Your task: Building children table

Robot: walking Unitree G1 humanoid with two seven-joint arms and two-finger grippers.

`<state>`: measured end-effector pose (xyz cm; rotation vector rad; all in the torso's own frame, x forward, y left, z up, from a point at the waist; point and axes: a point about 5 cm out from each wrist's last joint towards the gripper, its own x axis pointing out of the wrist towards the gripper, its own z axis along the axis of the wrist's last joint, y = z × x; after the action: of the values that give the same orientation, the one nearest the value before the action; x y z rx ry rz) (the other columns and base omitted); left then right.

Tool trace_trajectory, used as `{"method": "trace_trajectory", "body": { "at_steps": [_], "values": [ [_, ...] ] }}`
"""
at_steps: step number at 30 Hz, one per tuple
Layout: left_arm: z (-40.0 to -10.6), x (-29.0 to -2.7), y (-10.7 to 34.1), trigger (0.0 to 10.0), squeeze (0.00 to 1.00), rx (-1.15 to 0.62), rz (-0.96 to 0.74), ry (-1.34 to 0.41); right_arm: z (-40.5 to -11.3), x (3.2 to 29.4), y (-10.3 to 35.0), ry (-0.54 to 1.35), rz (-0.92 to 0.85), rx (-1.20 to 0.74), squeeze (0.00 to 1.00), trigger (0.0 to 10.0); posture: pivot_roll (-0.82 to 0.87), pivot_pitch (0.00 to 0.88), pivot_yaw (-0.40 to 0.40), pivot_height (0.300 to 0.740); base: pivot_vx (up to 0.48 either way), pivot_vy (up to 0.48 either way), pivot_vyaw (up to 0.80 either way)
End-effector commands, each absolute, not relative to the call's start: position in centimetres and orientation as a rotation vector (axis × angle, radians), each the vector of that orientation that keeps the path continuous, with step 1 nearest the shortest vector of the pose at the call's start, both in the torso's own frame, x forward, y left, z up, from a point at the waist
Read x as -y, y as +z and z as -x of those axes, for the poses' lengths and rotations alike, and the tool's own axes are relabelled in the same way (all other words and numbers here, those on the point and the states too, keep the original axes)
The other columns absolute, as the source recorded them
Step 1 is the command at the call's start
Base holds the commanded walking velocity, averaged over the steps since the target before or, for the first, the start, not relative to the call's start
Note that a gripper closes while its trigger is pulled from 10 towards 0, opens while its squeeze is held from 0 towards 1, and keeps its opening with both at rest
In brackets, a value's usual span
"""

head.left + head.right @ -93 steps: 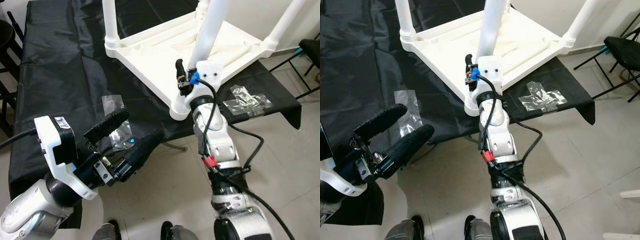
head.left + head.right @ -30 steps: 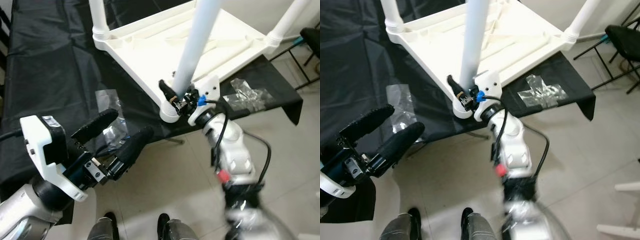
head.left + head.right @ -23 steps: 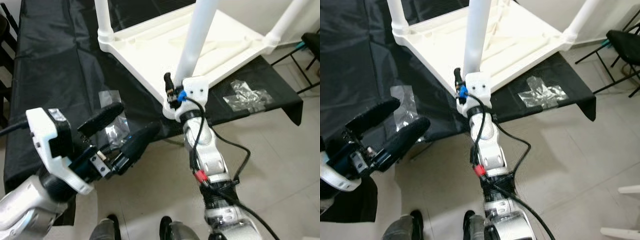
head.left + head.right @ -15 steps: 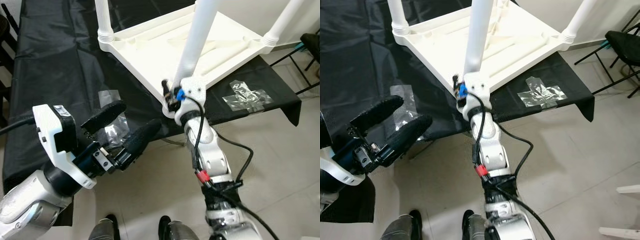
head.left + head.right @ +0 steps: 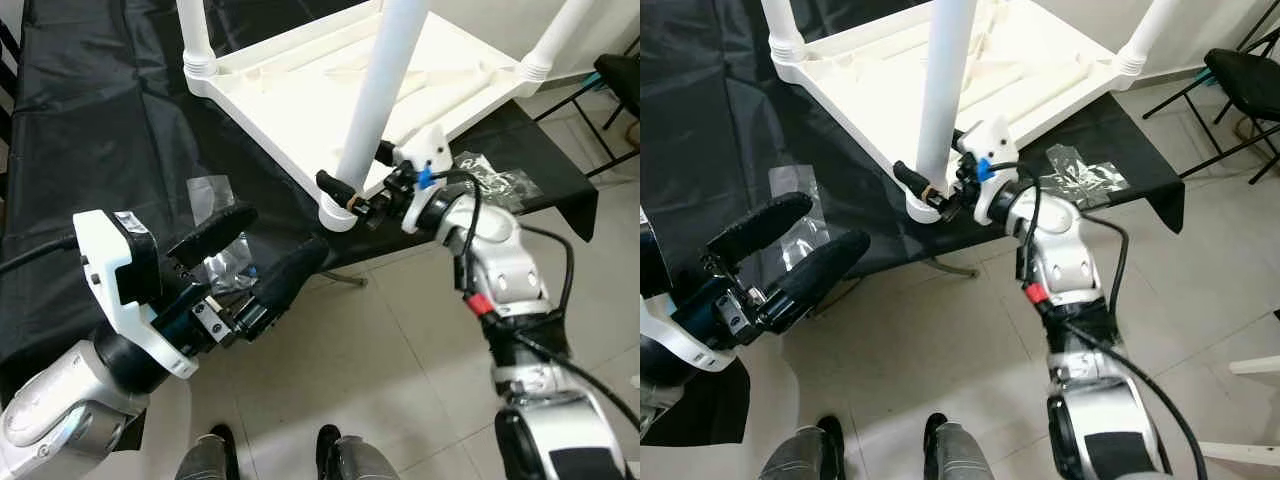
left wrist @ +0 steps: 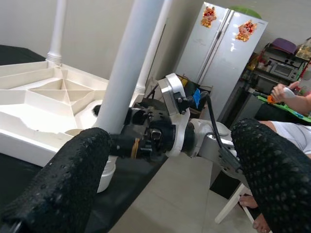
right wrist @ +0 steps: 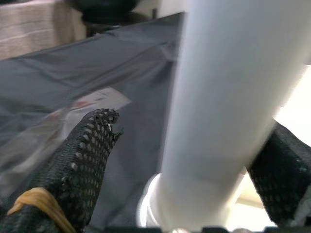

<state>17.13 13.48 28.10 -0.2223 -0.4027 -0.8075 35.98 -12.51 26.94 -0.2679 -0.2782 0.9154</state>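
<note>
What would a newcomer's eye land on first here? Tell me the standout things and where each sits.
First, the upturned white children's table lying on the black-covered worktop, legs pointing up. At its near corner the right gripper straddles the base of a white leg, one finger on each side. The left gripper hangs open at the lower left, over the worktop's front edge, above crinkled clear plastic bags.

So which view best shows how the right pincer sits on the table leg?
The left wrist view: the right pincer is seen side-on, its fingers straddling the white table leg just above the socket. The right wrist view is blurred and too close; the eye views show it small, from above.
</note>
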Motion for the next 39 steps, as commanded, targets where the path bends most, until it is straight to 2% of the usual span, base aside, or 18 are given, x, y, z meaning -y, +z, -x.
{"method": "trace_trajectory", "body": {
  "at_steps": [1, 5, 6, 19, 23, 24, 25, 26, 27, 28, 29, 31, 32, 37, 38, 39],
  "values": [
    [-16.5, -13.1, 28.1, 10.0, 0.00, 0.399, 0.219, -0.833, -36.0, 12.5, 26.6, 0.946, 0.247, 0.262, 0.00, 10.0, 0.11, 0.324, -0.114, 0.740, 0.000, 0.000, 0.00],
    [-16.4, -13.1, 28.1, 10.0, 0.00, 0.398, 0.219, -0.833, -36.2, 12.5, 26.8, 0.961, 0.237, 0.264, 0.00, 10.0, 0.11, 0.325, -0.112, 0.740, 0.000, 0.000, 0.00],
    [-16.3, -13.1, 28.1, 10.0, 0.00, 0.395, 0.217, -0.832, -36.7, 12.4, 27.3, 0.973, 0.253, 0.277, 0.00, 0.0, 0.12, 0.333, -0.110, 0.740, 0.000, 0.000, 0.00],
    [-15.9, -13.3, 28.0, 10.0, 0.00, 0.377, 0.215, -0.818, -36.9, 13.5, 27.8, 1.051, 0.334, 0.259, 0.00, 0.0, 0.11, 0.354, -0.116, 0.740, 0.000, 0.000, 0.00],
    [-15.8, -13.2, 28.0, 10.0, 0.00, 0.375, 0.221, -0.818, -36.2, 13.6, 26.1, 0.971, 0.304, 0.239, 0.00, 0.0, 0.11, 0.359, -0.116, 0.740, 0.000, 0.000, 0.00],
    [-15.8, -13.2, 28.0, 10.0, 0.00, 0.373, 0.221, -0.818, -36.5, 13.7, 24.9, 0.640, 0.234, 0.263, 0.00, 0.0, 0.12, 0.356, -0.135, 0.740, 0.000, 0.000, 0.00],
    [-15.8, -13.2, 28.0, 10.0, 0.00, 0.373, 0.221, -0.818, -36.5, 13.7, 24.9, 0.640, 0.234, 0.263, 0.00, 0.0, 0.12, 0.356, -0.135, 0.740, 0.000, 0.000, 0.00],
    [-15.8, -13.2, 28.0, 10.0, 0.00, 0.372, 0.222, -0.818, -35.7, 13.5, 22.8, 0.319, 0.136, 0.250, 0.00, 0.0, 0.12, 0.347, -0.134, 0.740, 0.000, 0.000, 0.00],
    [-15.8, -13.2, 28.0, 10.0, 0.00, 0.372, 0.222, -0.818, -35.7, 13.5, 22.8, 0.319, 0.136, 0.250, 0.00, 0.0, 0.12, 0.347, -0.134, 0.740, 0.000, 0.000, 0.00],
    [-16.0, -13.2, 28.0, 10.0, 0.00, 0.373, 0.220, -0.817, -34.9, 12.8, 20.7, 0.108, 0.051, 0.195, 0.00, 0.0, 0.12, 0.341, -0.118, 0.740, 0.000, 0.000, 0.00],
    [-16.1, -13.2, 28.0, 10.0, 0.00, 0.378, 0.223, -0.816, -34.5, 11.9, 19.2, -0.010, -0.012, 0.138, 0.00, 0.0, 0.12, 0.340, -0.117, 0.740, 0.000, 0.000, 0.00],
    [-16.1, -13.2, 28.0, 10.0, 0.00, 0.378, 0.223, -0.816, -34.5, 11.9, 19.2, -0.010, -0.012, 0.138, 0.00, 0.0, 0.12, 0.340, -0.117, 0.740, 0.000, 0.000, 0.00],
    [-16.3, -13.0, 28.1, 10.0, 0.00, 0.383, 0.225, -0.827, -34.8, 10.7, 18.8, -0.001, -0.029, 0.114, 0.00, 0.0, 0.13, 0.331, -0.112, 0.740, 0.000, 0.000, 0.00],
    [-16.5, -13.1, 28.2, 10.0, 0.00, 0.385, 0.220, -0.842, -35.6, 8.6, 19.8, 0.046, -0.035, 0.124, 0.00, 0.0, 0.09, 0.323, -0.103, 0.740, 0.000, 0.000, 0.00],
    [-16.7, -13.1, 28.1, 10.0, 0.00, 0.384, 0.219, -0.846, -35.7, 7.1, 20.7, 0.102, -0.049, 0.127, 0.00, 0.0, 0.09, 0.321, -0.103, 0.740, 0.000, 0.000, 0.00],
    [-16.7, -13.1, 28.1, 10.0, 0.00, 0.385, 0.220, -0.849, -35.6, 6.0, 21.6, 0.159, -0.044, 0.140, 0.00, 2.9, 0.09, 0.323, -0.103, 0.740, 0.000, 0.000, 0.00]
  ]
}}
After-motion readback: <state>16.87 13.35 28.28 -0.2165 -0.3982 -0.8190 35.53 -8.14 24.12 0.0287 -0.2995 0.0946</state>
